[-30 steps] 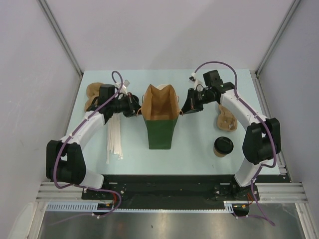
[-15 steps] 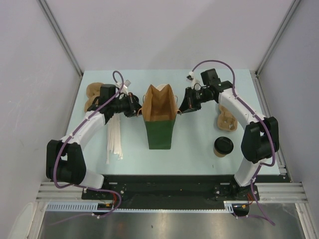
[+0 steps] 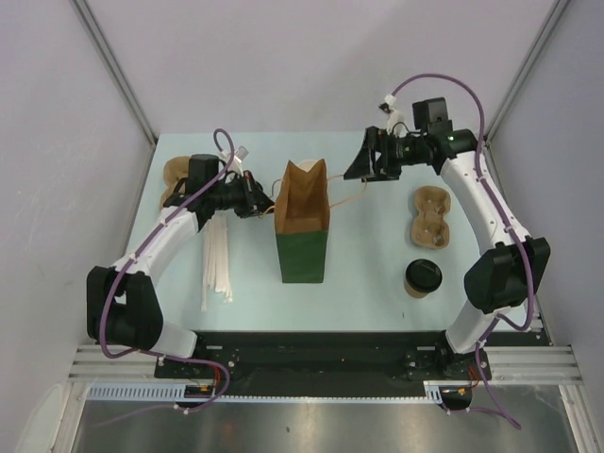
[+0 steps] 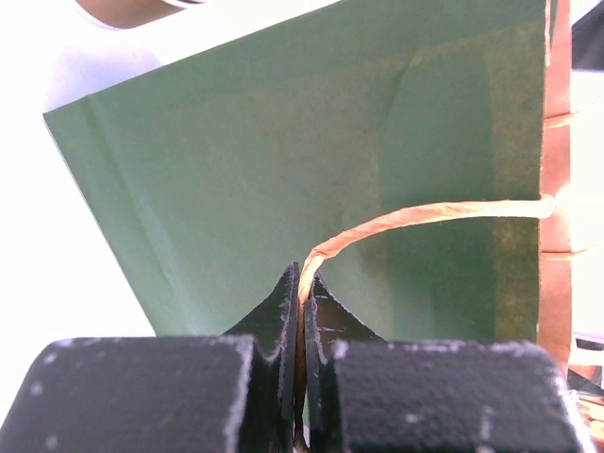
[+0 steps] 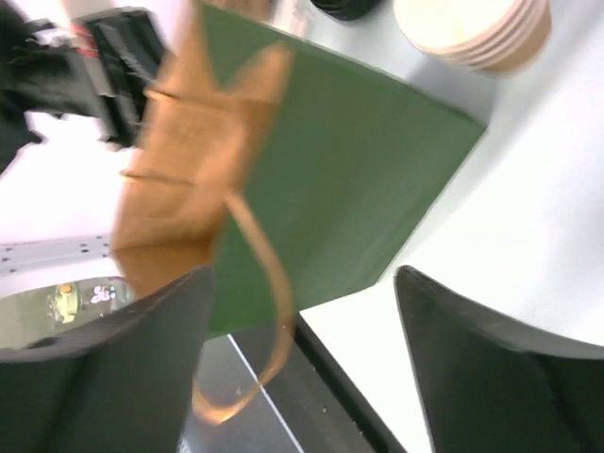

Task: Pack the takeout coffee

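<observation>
The takeout coffee, a tan cup with a black lid, stands at the table's front right, away from both grippers. The green bag stands upright in the middle, its brown mouth partly open. My left gripper is shut on the bag's left paper handle, pinched between the jaws. My right gripper is open, raised behind and to the right of the bag. The right handle is still looped up between the open jaws, just let go.
A brown cup carrier lies right of the bag, behind the coffee. Nested tan cups sit right behind the bag, also seen in the right wrist view. White straws lie left of the bag.
My right gripper opened, let go of the bag's right handle and moved up and back to the right. The bag's mouth has narrowed. The left gripper keeps its hold.
</observation>
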